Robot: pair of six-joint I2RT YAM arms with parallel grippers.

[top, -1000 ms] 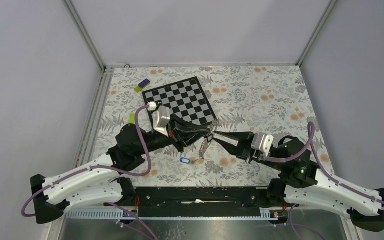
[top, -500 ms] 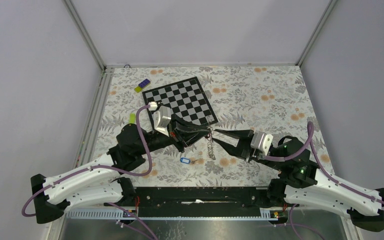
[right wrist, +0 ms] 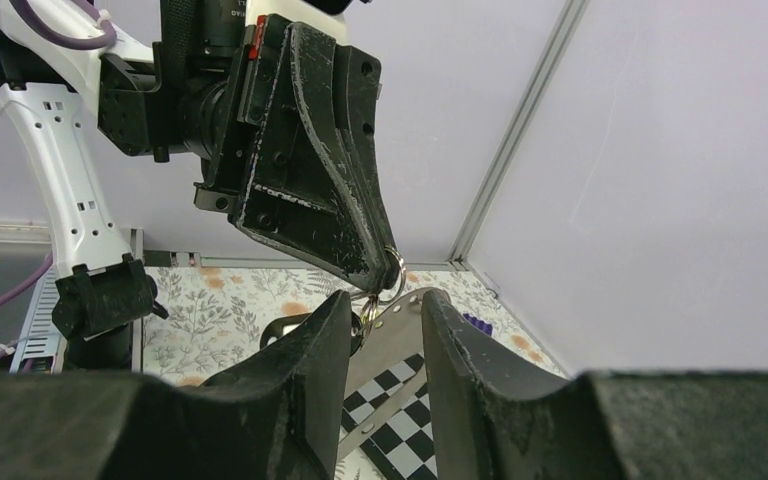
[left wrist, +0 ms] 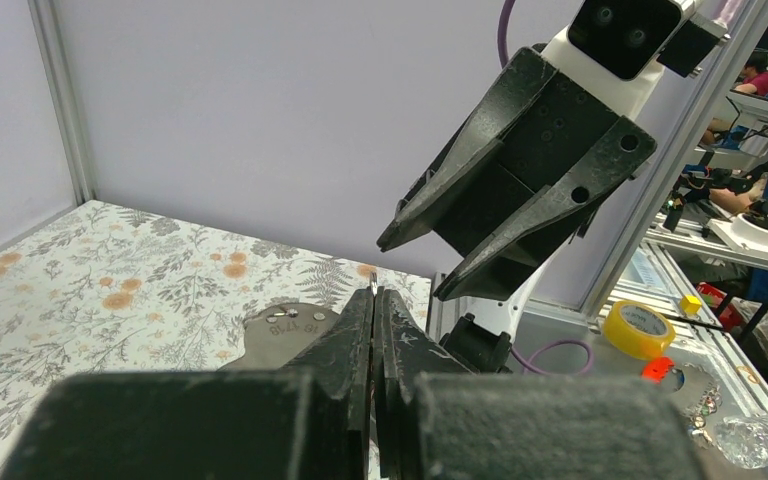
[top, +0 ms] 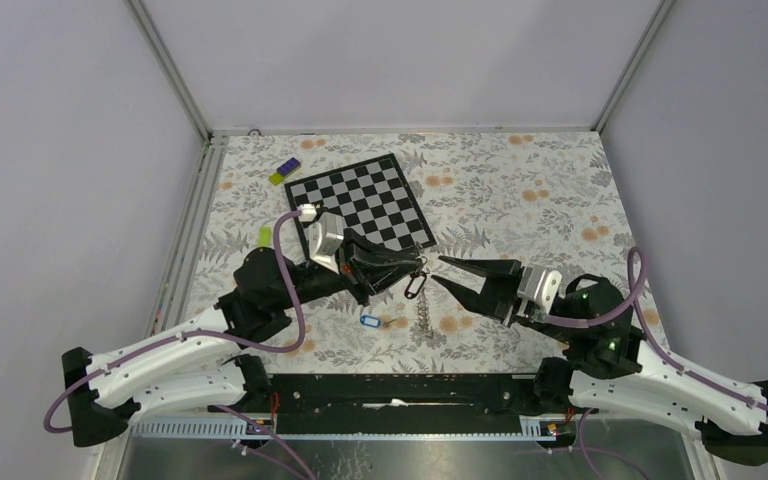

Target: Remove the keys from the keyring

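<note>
My left gripper [top: 418,266] [left wrist: 374,292] is shut on the keyring [right wrist: 396,270], a thin wire ring pinched at its fingertips above the table. A dark loop [top: 415,286] and a flat grey riveted metal piece [right wrist: 405,335] [left wrist: 285,325] hang from the ring. A silvery string of keys [top: 423,312] hangs just below. The blue tag [top: 368,321] with a white label lies on the table to its left, apart from the ring. My right gripper [top: 438,271] [right wrist: 388,300] is open with nothing in it, just right of the ring.
The chessboard [top: 365,200] lies behind the grippers. A purple and yellow block [top: 283,171] sits at the back left, and a small green piece [top: 264,236] lies by the left arm. The metal frame rail [top: 195,230] runs along the table's left edge.
My right gripper has opened and drawn back to the right. The silvery string of keys that hung between the grippers has swung but still hangs from the ring. The left gripper stays shut on the ring.
</note>
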